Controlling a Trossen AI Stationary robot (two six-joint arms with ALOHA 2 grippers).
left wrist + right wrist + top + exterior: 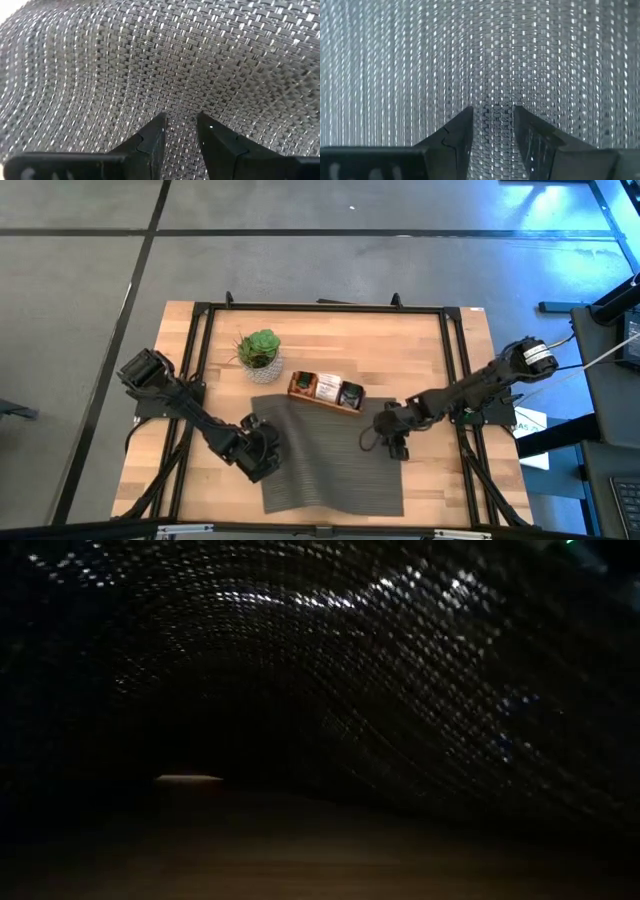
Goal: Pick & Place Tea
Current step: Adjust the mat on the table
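On light wooden counter: dark grey woven mat, left pincer and right pincer each slightly spread over its weave. Tea sachets fill brown wooden tray.

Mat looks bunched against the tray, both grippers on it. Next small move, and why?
Probably lift the grey woven mat a little, evenly. The left gripper and right gripper are each at an opposite side edge with mat between slightly parted fingers. Its far edge rides up against the wooden tray holding sachets.
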